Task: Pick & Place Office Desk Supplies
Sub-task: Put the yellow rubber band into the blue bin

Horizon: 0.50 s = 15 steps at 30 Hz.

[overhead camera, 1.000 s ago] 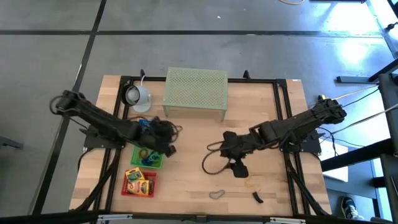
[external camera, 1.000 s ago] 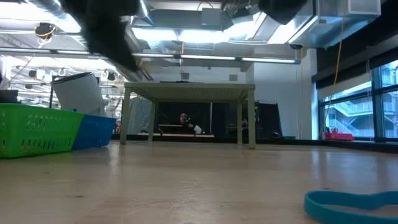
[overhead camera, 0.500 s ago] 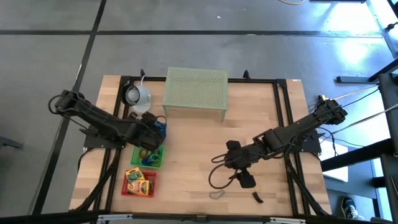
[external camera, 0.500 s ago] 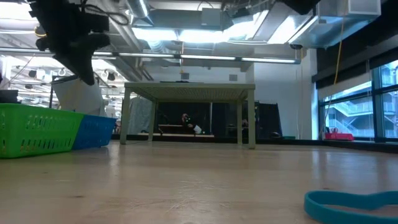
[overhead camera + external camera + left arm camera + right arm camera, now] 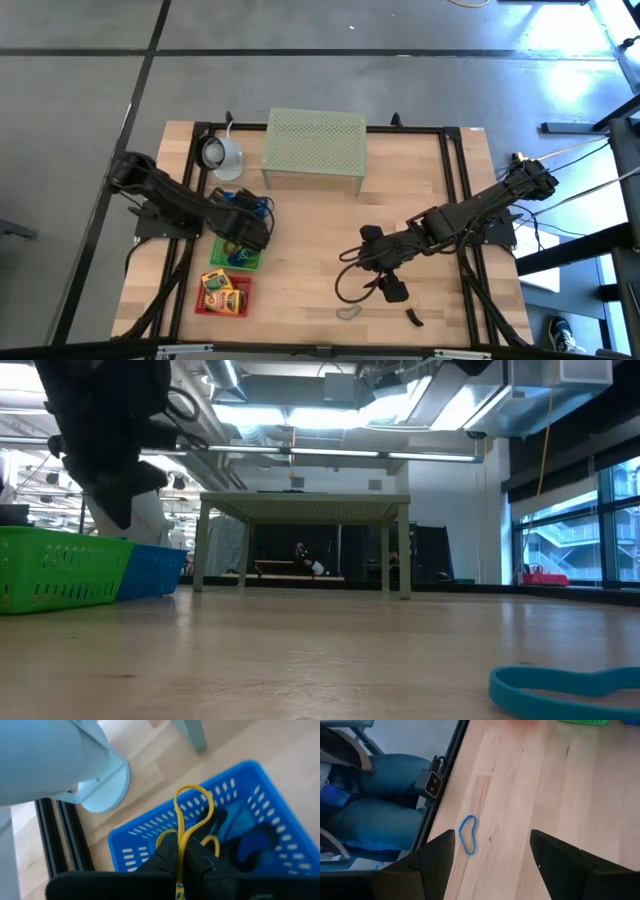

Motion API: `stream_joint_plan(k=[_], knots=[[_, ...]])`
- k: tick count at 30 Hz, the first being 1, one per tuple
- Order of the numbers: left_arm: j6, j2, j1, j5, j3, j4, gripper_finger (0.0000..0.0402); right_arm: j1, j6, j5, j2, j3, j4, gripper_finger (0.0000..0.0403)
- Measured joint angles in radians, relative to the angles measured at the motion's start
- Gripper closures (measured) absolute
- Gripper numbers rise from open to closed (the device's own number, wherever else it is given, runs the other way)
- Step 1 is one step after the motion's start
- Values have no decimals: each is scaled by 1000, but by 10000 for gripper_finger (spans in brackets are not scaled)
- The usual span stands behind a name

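Seemingly upright, yellow loop point(image 5: 192, 817) pinched in left claw point(image 5: 183, 855).

Yellow loop point(image 5: 192, 815), slotted blue basket point(image 5: 260, 795), blue loop point(image 5: 467, 835).

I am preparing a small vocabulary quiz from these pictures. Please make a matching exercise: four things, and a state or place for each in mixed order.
Things:
1. left gripper
2. right gripper
3. blue rubber band
4. blue basket

States:
a. lying flat near the table edge
b. open above the wood
c. under the left gripper
d. shut on a yellow rubber band

Pairs: 1-d, 2-b, 3-a, 4-c
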Motion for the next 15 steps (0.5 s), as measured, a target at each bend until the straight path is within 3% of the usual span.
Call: stream_joint_plan(k=[7, 11, 15], knots=[[59, 0, 3, 56, 0, 1, 377, 0, -1, 15, 0, 0, -3, 142], [109, -20, 14, 140, 0, 0, 335, -2, -1, 75, 0, 0, -4, 142], [113, -47, 24, 151, 0, 0, 286, -16, 45, 80, 0, 0, -33, 142]])
